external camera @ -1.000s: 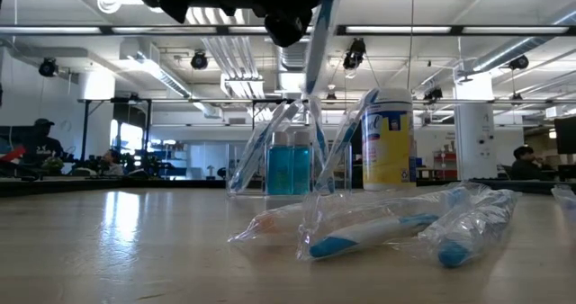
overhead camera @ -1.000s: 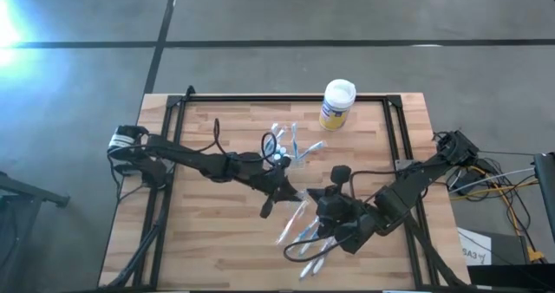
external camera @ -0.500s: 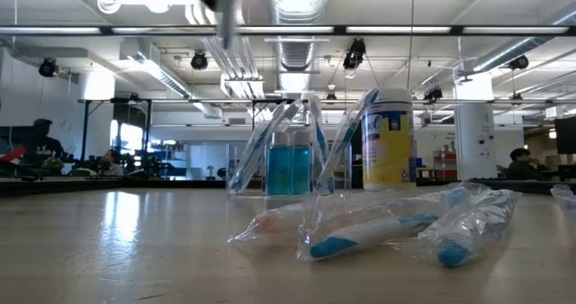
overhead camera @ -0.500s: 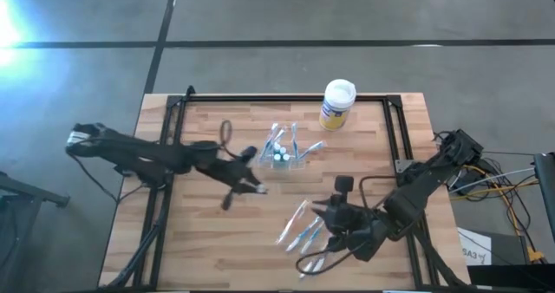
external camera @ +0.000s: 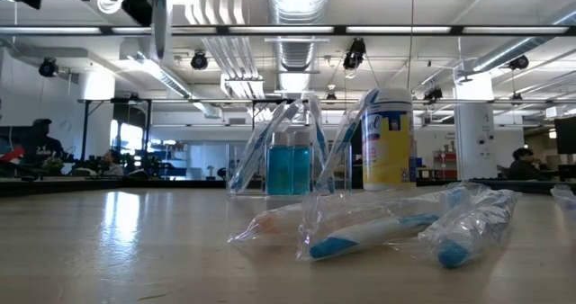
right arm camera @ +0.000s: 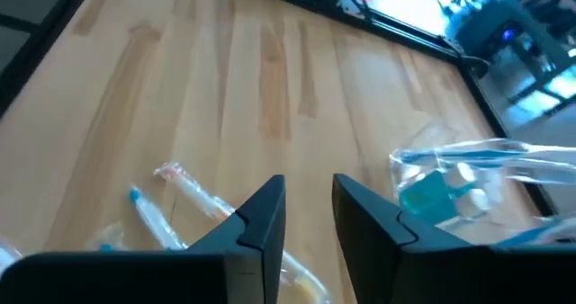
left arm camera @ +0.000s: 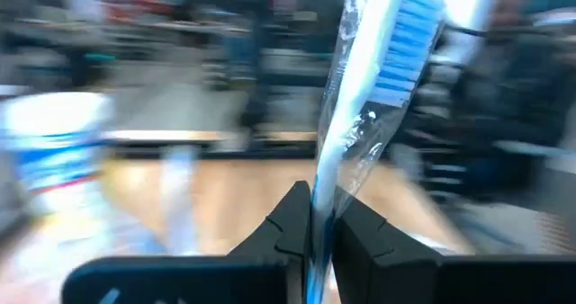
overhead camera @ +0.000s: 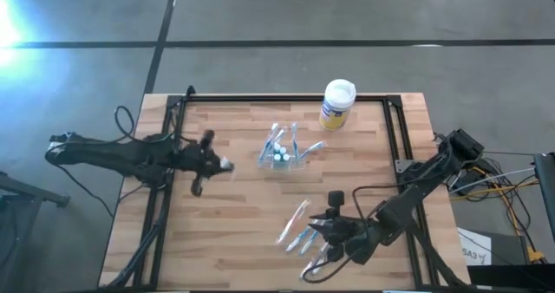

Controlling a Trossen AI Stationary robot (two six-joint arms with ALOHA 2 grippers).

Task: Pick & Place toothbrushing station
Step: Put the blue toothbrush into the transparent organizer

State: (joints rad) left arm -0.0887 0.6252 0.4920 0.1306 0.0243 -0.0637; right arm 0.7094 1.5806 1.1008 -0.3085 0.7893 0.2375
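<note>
Left tool (left arm camera: 310, 228) is clamped on a wrapped toothbrush (left arm camera: 378, 79); the blue bristle head sticks up past the fingertips. In the high view this tool (overhead camera: 208, 160) sits over the left side of the tabletop (overhead camera: 234, 241), well apart from the holder. In the low view only the brush's lower end (external camera: 160, 21) hangs into frame at upper left.

Station (overhead camera: 282, 150): clear holder, upright at mid-tabletop toward the far edge, with toothbrushes leaning in it and small blue bottles (external camera: 289, 165) inside. Neither tool touches it. Canister (overhead camera: 336, 103) with white lid stands just beyond it, near the far edge.

Right tool (right arm camera: 306, 219) is over the near-right part of the tabletop, fingers a narrow gap apart, gripping nothing. High view places it (overhead camera: 334, 232) beside the loose wrapped brushes (overhead camera: 299, 232) lying flat there. The same bagged brushes (external camera: 378, 228) lie in the low view's foreground.
</note>
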